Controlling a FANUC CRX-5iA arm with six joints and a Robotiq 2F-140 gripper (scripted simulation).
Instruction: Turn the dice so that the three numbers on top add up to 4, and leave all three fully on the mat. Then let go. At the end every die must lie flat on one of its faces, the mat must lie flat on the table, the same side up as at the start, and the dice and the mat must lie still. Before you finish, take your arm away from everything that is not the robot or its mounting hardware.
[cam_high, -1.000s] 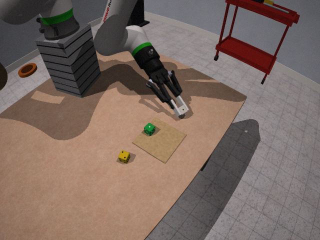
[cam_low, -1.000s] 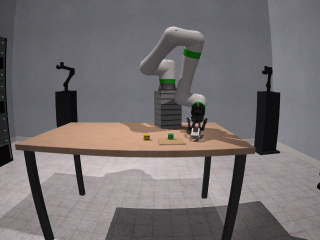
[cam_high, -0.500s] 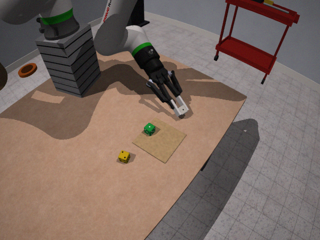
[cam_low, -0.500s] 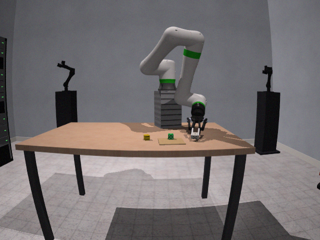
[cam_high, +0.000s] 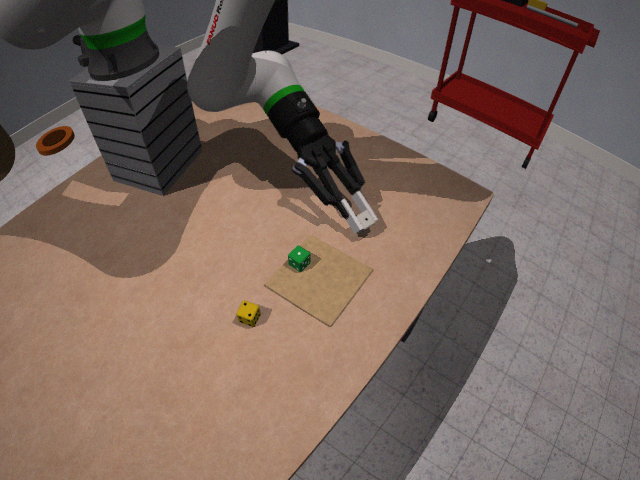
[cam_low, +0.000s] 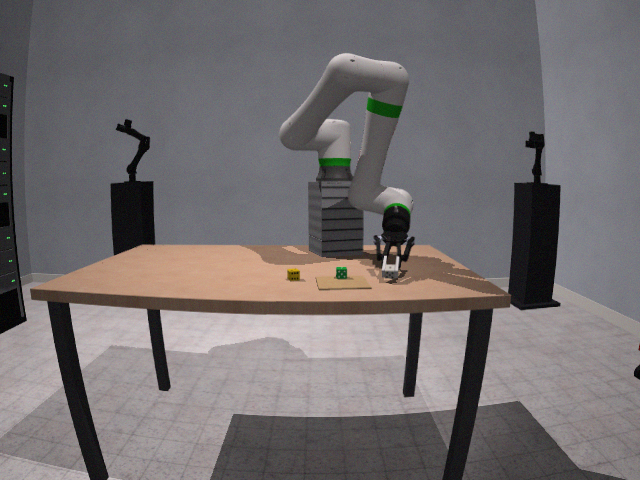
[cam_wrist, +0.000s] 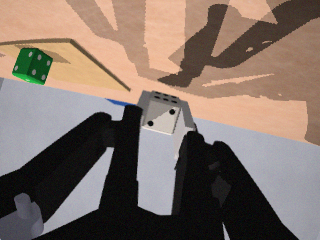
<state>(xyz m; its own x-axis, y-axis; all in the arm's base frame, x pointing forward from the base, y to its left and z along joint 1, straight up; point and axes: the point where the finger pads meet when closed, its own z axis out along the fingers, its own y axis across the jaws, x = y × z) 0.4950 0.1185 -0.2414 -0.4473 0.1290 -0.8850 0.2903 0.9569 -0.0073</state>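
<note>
My gripper (cam_high: 363, 221) (cam_low: 390, 272) (cam_wrist: 161, 108) is shut on a white die (cam_high: 366, 218) (cam_low: 390, 268) (cam_wrist: 162, 114). It holds the die tilted, just above the table, a little beyond the far edge of the tan mat (cam_high: 330, 291) (cam_low: 356, 283) (cam_wrist: 76, 70). A green die (cam_high: 299, 257) (cam_low: 341, 272) (cam_wrist: 32, 66) lies flat on the mat by the middle of its far edge. A yellow die (cam_high: 248, 312) (cam_low: 293, 274) lies flat on the bare table to the left of the mat, off it. The mat lies flat.
The robot's grey ribbed pedestal (cam_high: 136, 118) (cam_low: 334, 217) stands at the back of the table. The table's right edge (cam_high: 439, 289) runs close to the mat. A red cart (cam_high: 496, 103) and an orange ring (cam_high: 54, 139) are on the floor.
</note>
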